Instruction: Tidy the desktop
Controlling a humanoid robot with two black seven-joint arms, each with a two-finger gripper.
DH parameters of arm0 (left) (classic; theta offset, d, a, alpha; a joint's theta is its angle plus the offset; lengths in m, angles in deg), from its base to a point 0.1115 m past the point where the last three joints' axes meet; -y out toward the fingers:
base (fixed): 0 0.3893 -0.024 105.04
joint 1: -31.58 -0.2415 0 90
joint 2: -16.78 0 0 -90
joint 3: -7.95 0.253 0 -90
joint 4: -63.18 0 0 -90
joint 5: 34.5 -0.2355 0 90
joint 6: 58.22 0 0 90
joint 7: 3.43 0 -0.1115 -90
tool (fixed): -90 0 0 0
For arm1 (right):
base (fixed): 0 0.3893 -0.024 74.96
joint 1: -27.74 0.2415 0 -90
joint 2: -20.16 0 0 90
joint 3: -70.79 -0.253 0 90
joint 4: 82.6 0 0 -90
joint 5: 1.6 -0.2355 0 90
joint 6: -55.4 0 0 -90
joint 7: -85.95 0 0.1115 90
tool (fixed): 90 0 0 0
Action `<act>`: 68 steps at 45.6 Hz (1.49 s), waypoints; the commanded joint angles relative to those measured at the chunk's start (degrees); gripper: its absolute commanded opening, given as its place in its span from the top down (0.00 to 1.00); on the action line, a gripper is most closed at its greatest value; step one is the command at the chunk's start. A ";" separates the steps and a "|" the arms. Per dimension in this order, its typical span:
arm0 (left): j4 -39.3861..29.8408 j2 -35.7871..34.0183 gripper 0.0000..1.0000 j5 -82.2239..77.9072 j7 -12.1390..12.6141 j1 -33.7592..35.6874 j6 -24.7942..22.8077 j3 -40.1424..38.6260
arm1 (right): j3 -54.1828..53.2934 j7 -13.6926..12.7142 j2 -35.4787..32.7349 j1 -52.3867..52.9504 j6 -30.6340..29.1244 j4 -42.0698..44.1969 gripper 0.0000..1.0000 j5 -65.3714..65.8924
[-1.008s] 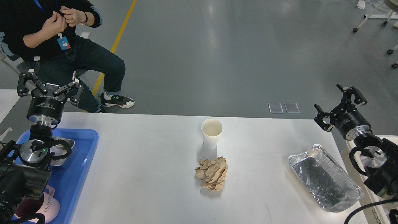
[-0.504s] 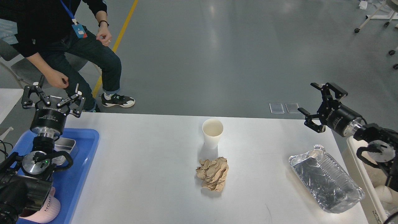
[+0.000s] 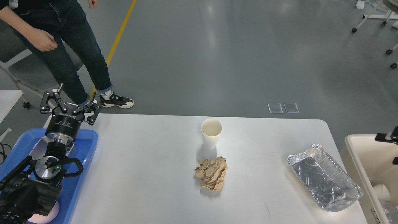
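Observation:
The white desktop holds an upright white paper cup, a crumpled ball of brown paper just in front of it, and an empty foil tray at the right. My left gripper is open and empty, raised over the desktop's far left corner above the blue tray. Of my right gripper only two black fingertips show at the right edge, set apart over the cream bin and holding nothing.
The blue tray holds a metal container and a pink mug, both partly hidden by my left arm. A white cup lies in the cream bin. A person stands close beyond the desktop's far left corner.
My right gripper has swung right, off the desktop to over the cream bin and mostly out of view. My left gripper has shifted right and lower. The person has stood up.

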 commanded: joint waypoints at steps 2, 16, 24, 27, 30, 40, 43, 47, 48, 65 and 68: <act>-0.09 0.11 0.02 -0.18 0.11 -0.09 0.09 0.20 | 3.64 -0.10 -10.91 -0.84 -0.45 -3.27 0.00 3.13; -0.01 0.29 0.02 -0.18 0.11 -0.17 0.09 0.20 | 12.17 -0.10 -18.83 -2.16 -0.45 -4.94 0.00 4.45; -0.09 0.20 0.02 -0.18 -0.06 -0.17 0.00 3.01 | 12.35 -0.27 -18.83 -2.51 -0.36 -6.00 0.00 4.45; -0.09 0.20 0.02 -0.18 -0.15 -0.17 0.00 3.36 | 12.35 -0.27 -18.30 -2.42 -0.09 -6.35 0.00 4.45; -0.09 0.20 0.02 -0.18 -0.15 -0.35 0.00 3.36 | 12.44 -0.36 -17.43 -2.42 0.17 -6.18 0.00 4.36; -0.09 -0.59 0.02 -0.18 -0.06 -1.14 0.35 3.63 | 14.72 -0.36 -9.17 -2.42 3.50 -5.21 0.00 2.69; -0.01 -0.94 0.02 -0.18 -0.06 -1.05 0.44 3.63 | 16.12 -0.36 -5.57 -2.51 6.22 -4.77 0.00 1.29; -0.01 -1.12 0.02 -0.18 -0.06 -1.14 0.53 3.63 | 18.50 -0.36 -0.12 -2.68 9.83 -3.45 0.00 -0.91; -0.09 -1.12 0.02 -0.18 -0.06 -1.14 0.70 3.72 | 19.02 -0.36 1.20 -2.68 10.62 -3.02 0.00 -1.43; -0.09 -1.20 0.02 -0.97 0.02 -1.41 1.14 3.72 | 20.26 -0.36 12.54 -5.58 16.95 0.41 0.00 -4.34; -0.09 -1.20 0.02 -1.05 -0.06 -1.41 1.23 3.72 | 20.17 -0.36 14.30 -5.85 17.31 1.20 0.00 -4.86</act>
